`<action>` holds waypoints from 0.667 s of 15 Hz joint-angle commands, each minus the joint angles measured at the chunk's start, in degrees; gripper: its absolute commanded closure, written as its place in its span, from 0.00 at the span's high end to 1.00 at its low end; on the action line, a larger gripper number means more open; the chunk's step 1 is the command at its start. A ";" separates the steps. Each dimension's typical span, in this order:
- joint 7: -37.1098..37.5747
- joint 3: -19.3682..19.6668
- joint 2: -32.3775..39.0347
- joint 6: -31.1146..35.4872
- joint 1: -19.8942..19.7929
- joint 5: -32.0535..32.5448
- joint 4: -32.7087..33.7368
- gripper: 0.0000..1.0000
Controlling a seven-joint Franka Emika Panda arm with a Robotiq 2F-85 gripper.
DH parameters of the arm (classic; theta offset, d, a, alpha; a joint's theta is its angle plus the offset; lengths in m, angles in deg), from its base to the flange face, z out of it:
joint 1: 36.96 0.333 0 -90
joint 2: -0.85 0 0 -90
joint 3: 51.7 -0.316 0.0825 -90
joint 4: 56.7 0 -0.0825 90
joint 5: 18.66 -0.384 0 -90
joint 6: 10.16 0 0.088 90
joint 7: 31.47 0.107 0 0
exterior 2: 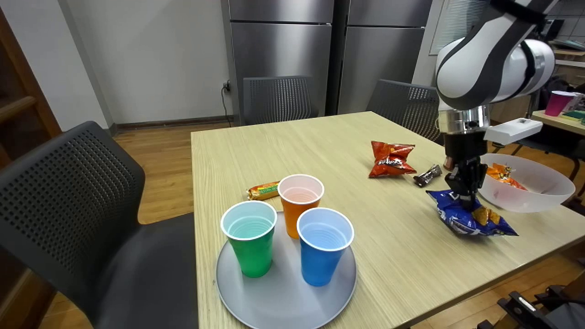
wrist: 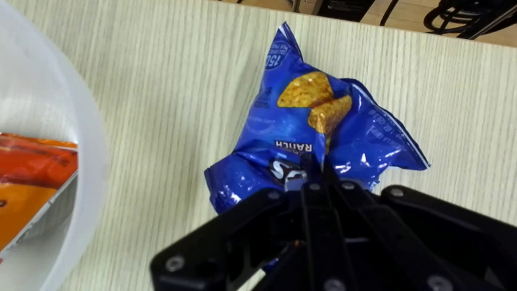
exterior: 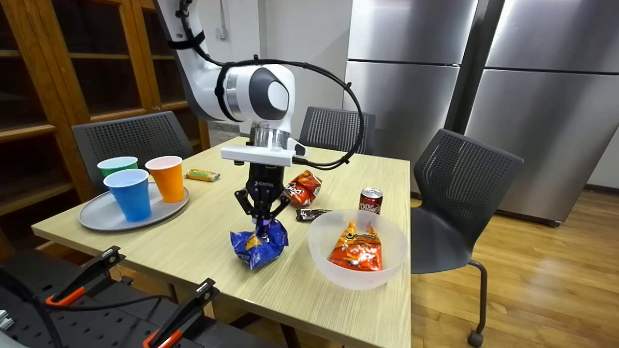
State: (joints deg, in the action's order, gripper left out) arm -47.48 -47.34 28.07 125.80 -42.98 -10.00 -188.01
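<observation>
A crumpled blue chip bag [wrist: 262, 117] with chips pictured on its front lies on the light wood table, near the edge, in the wrist view. My gripper [wrist: 321, 165] points down with its jaws together, and a fold of the bag's middle is pinched between the fingertips. Both exterior views show the gripper [exterior: 262, 229] pressed into the blue bag [exterior: 256, 256], which still seems to rest on the tabletop. Beside it stands a frosted white bowl [exterior: 358, 282] holding an orange-red chip bag [exterior: 355, 251]. Part of the blue bag is hidden beneath the gripper.
Behind the gripper lie a red chip bag [exterior 2: 390, 160] and a dark wrapped bar [exterior 2: 427, 176]; a soda can [exterior: 371, 200] stands behind the bowl. A grey plate [exterior 2: 283, 306] holds green, orange and blue cups, near a yellow wrapped bar [exterior: 202, 175]. Chairs surround the table.
</observation>
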 commanded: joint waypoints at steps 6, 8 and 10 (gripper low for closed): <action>-3.08 -0.12 -11.94 0.90 -1.65 -0.17 -3.00 0.00; -3.03 0.38 -14.12 1.18 -2.14 -0.33 -3.11 0.00; -2.94 1.05 -15.81 1.34 -2.79 -0.49 -3.01 0.00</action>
State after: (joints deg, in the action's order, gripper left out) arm -48.73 -46.73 16.83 126.22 -44.41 -10.04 -188.78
